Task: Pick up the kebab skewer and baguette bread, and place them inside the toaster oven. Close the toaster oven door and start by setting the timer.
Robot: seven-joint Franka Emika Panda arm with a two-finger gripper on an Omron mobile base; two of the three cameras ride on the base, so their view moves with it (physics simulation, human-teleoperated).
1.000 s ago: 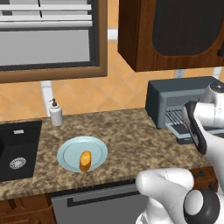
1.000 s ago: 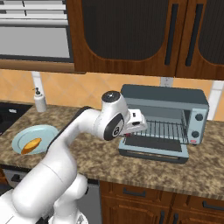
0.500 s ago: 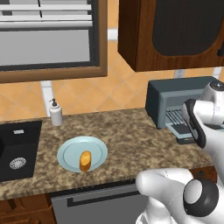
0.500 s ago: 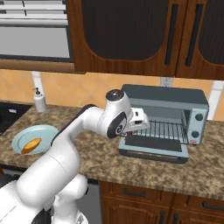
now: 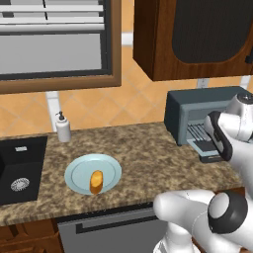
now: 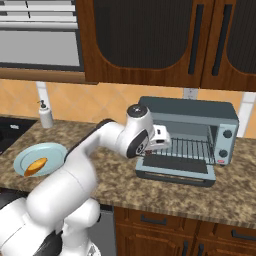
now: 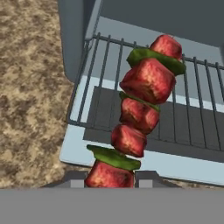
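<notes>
Gripper: the gripper is clenched on the kebab skewer, its two dark tips pressed to either side of the lowest meat chunk; in the right base view the hand sits at the left front of the oven opening.
Kebab skewer: held in the air, red meat chunks with green slices between them, pointing away from the hand over the wire rack and the lowered door.
Toaster oven: the toaster oven stands toward the right end of the counter, back near the wall, its mouth open.
Toaster oven door: the toaster oven door is dropped flat onto the counter in front of the oven, glass facing up.
Baguette bread: the baguette bread lies on a pale blue plate near the front edge of the counter, well apart from the oven, to the right of the black sink.
Soap dispenser: a white soap dispenser stands at the back edge of the counter, behind the plate.
Knobs: two round knobs sit on the oven's right front panel.
</notes>
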